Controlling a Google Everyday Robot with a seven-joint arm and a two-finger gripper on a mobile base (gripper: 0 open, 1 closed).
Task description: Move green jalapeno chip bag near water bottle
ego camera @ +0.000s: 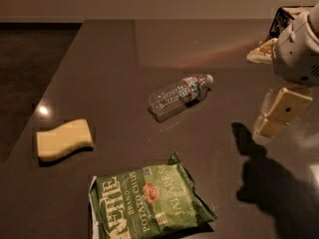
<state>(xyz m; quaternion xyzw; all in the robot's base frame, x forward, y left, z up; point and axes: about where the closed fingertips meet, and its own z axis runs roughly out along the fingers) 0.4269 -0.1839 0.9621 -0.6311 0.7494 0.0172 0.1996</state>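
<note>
- Dark glossy desk [124, 49] is seen under dim light, carrying three items.
- A crinkly green foil jalapeno chip bag [149, 203] is laid flat at the near edge.
- A small clear ribbed plastic water bottle [179, 94] is laid on its side mid-desk, well apart from the bag.
- A pale yellow wavy sponge [64, 140] is placed at the left.
- The beige pincer [279, 114] is held above the desk's right side, touching nothing; it is apart.

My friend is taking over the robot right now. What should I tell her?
Gripper: hangs over the right side of the table, touching neither thing.
Chip bag: flat at the near edge, untouched.
Water bottle: on its side mid-table, beyond the bag and apart from it.
Done: nothing yet.
Left: pick up the bag and set it beside the bottle.
</note>
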